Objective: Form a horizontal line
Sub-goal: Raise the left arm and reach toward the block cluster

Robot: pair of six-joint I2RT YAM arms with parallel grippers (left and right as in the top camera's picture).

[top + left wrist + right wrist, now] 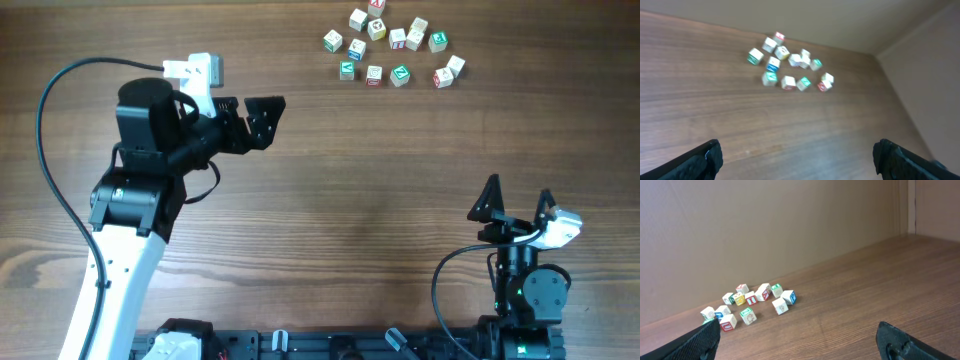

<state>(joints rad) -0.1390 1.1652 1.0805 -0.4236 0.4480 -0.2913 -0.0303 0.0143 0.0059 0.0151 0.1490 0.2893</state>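
Far across the table point(350, 200), the cubes point(392, 45) sit in a messy bunch, so no horizontal line is made yet. Three front cubes point(373, 74) almost make a row, but with gaps. My left gripper point(255, 115) and right gripper point(518, 195) are both wide open, holding nothing. I should push those three together gently; other cubes crowd just behind.

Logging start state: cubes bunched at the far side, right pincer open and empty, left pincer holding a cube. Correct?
Not quite. The left pincer holds nothing: the left wrist view shows it wide open with nothing in it. The rest stands: the cubes are bunched at the far side, and the right pincer is open and empty.
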